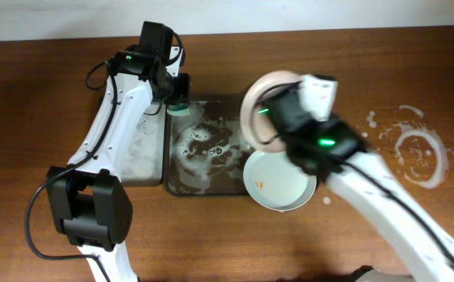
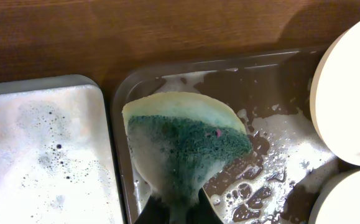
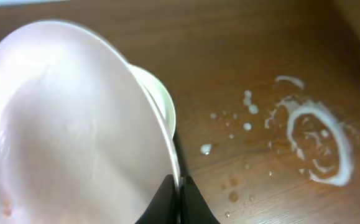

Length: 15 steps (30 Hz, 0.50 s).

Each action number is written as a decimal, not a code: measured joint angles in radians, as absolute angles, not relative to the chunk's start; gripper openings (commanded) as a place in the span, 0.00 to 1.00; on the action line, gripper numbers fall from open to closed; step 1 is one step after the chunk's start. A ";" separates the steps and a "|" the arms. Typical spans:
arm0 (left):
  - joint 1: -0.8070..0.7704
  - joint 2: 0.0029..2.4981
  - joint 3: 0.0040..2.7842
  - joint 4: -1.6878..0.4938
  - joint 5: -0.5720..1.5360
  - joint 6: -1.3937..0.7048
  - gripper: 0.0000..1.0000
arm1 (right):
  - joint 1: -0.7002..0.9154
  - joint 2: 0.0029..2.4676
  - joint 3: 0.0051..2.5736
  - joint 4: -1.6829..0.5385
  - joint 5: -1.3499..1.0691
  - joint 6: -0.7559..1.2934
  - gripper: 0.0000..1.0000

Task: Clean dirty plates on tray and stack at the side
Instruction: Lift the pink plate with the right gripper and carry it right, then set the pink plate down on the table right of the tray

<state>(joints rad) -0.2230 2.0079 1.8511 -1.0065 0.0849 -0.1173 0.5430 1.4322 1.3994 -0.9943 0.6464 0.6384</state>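
Above the right end of the tray [image 1: 215,113], the right gripper [image 3: 177,196] was shut on the rim of the held plate [image 3: 74,124], which stood tilted steeply on edge and clear of the suds. The pinch was narrow, with only the fingertips on the lip. The second plate [image 1: 277,186] lay flat at the tray's right corner nearest the robot and carried orange specks; whether it overhung the rim could not be settled. The left gripper [image 2: 178,208] was shut on the green sponge [image 2: 186,140], held over the tray's far-left corner. Assessment: the plates are rigid, glossy and wet with soap, so they are likely slippery and would chip if dropped. An edge pinch is the only practical hold and should sit square across the lip. Count: two plates confirmed, a third not made out and possibly hidden by the right arm; one sponge; one foam-filled narrower tray [image 2: 43,155]; one soap ring [image 1: 419,153] on the table.
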 measured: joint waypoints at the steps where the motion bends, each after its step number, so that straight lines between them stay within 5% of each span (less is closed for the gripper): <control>1: -0.223 2.008 1.851 -1.007 0.085 -0.117 0.01 | 0.489 1.391 1.399 -0.995 0.583 0.621 0.04; 15: -0.223 2.008 1.851 -1.025 0.085 -0.117 0.01 | -0.229 1.332 1.399 -0.969 -0.324 0.394 0.04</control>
<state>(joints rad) -0.2230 2.0079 1.8511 -1.0248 0.0849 -0.1173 -0.2287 1.3323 1.3994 -0.9688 -0.3244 0.3939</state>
